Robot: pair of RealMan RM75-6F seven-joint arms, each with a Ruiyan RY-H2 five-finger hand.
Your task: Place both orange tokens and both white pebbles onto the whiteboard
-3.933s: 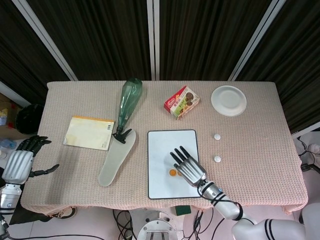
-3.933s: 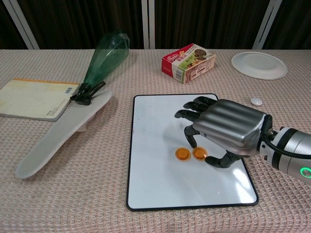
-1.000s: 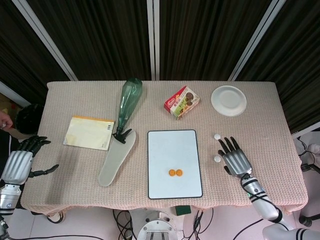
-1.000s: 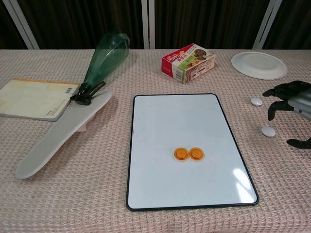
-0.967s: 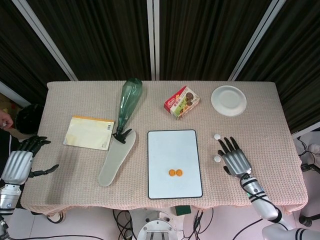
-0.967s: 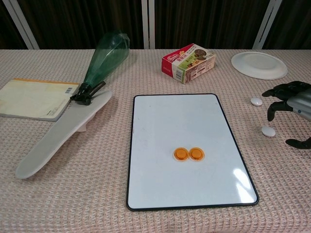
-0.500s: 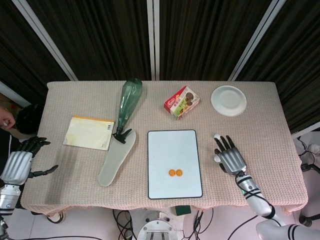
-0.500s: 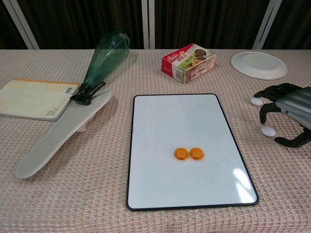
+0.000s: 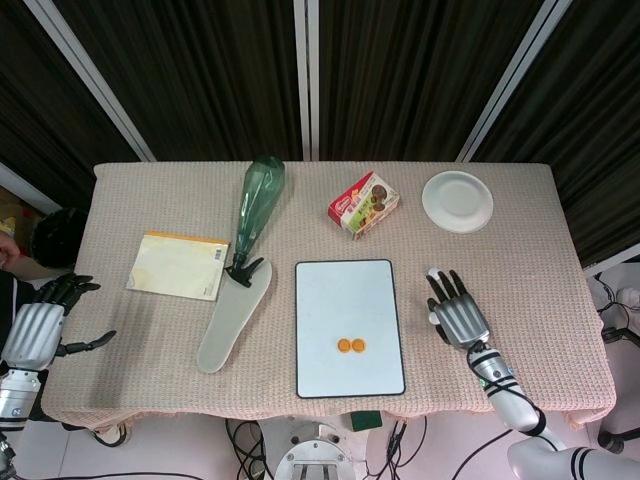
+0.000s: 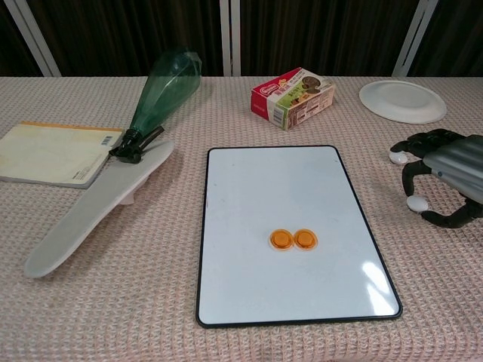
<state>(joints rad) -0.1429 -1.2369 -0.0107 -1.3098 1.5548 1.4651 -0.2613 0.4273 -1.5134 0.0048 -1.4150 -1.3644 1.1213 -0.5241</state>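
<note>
Two white pebbles lie on the cloth-covered bench [image 9: 520,300] to the right of the whiteboard [image 10: 290,192], neither yet on it. The nearer pebble [image 10: 416,203] sits directly under the right hand [image 10: 444,177], between its curled fingertips and thumb in the chest view; whether they touch it cannot be told. The farther pebble [image 10: 398,157] lies just beyond the fingertips, toward the white plate [image 10: 401,100]. Both pebbles are small and rounded, with no clear long axis or pointing direction.

The right hand has its fingers apart and bent downward, arched over the nearer pebble and holding nothing visible. Its palm-to-fingertip line runs from near to far, tilted slightly left in the head view. The whiteboard lies to the hand's left, its long axis running near to far.

Both orange tokens [image 10: 293,239] already rest side by side on the whiteboard, a little nearer than its middle.

The left hand [image 9: 38,330] hangs off the left edge of the bench, fingers spread and empty, well apart from everything. The right hand is plainly the nearer one for the pebbles.
</note>
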